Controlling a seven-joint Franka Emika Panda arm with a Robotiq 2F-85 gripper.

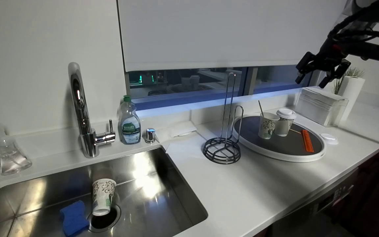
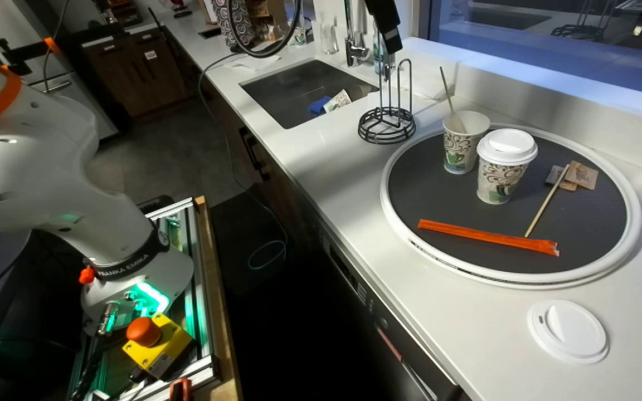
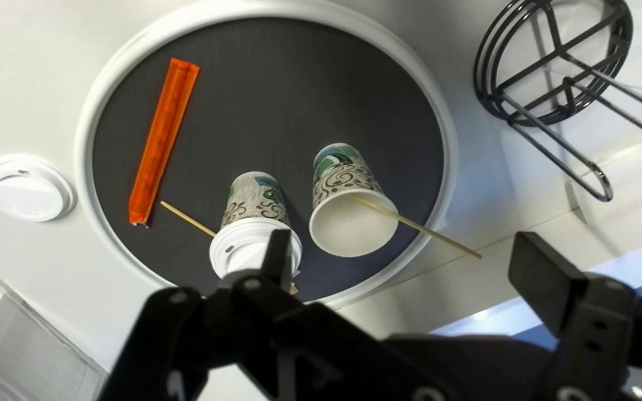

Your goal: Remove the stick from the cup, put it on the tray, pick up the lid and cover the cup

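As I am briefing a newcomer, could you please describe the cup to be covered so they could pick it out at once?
Find the large round tray, dark grey with a white rim. On it, look for the patterned paper cup nearer the black wire stand. Unlike the lidded cup beside it, this one is open, with a thin stick leaning out.
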